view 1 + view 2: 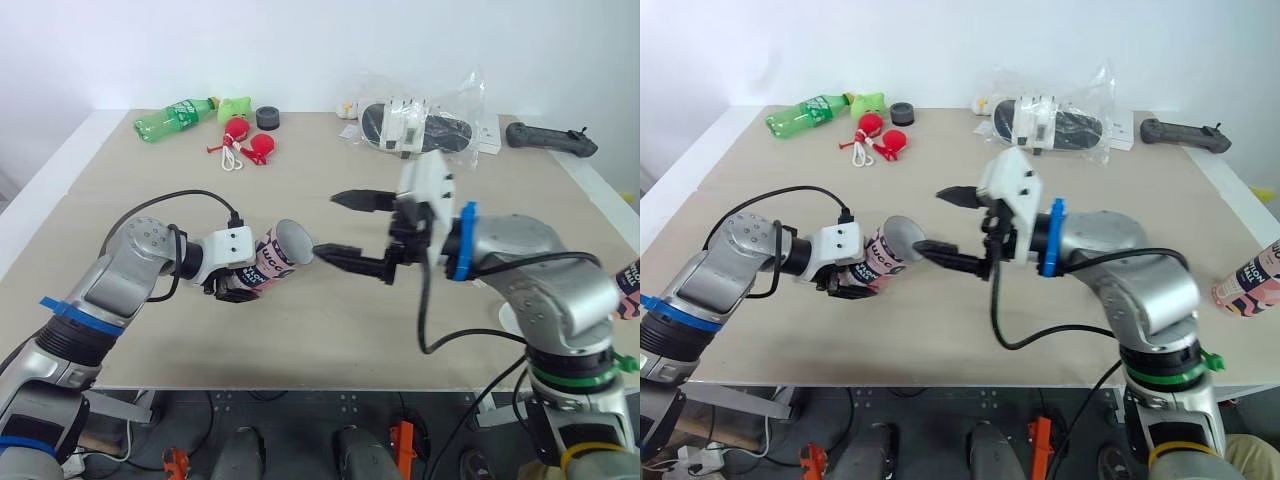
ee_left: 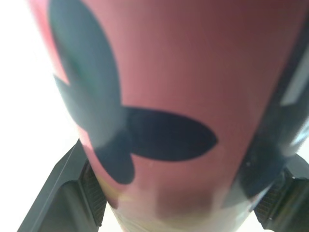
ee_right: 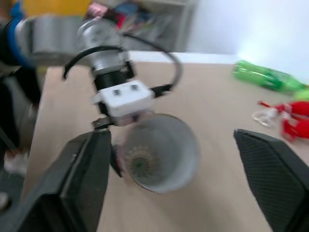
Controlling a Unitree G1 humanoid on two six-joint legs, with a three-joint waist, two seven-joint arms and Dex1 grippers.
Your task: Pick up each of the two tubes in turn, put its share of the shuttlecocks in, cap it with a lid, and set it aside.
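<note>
Left eye view: left fingers (image 1: 228,288) grip tube (image 1: 275,255), right fingers (image 1: 352,262) spread before it.

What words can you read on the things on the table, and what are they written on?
Little text reads clearly.
Held tube: large dark letters 'UCC'; pale letters on a dark band, too blurred to read.
Other tube, at the table's right edge: print too small to read.
Green bottle: label too small to read.
Plastic bag: nothing readable.
</note>
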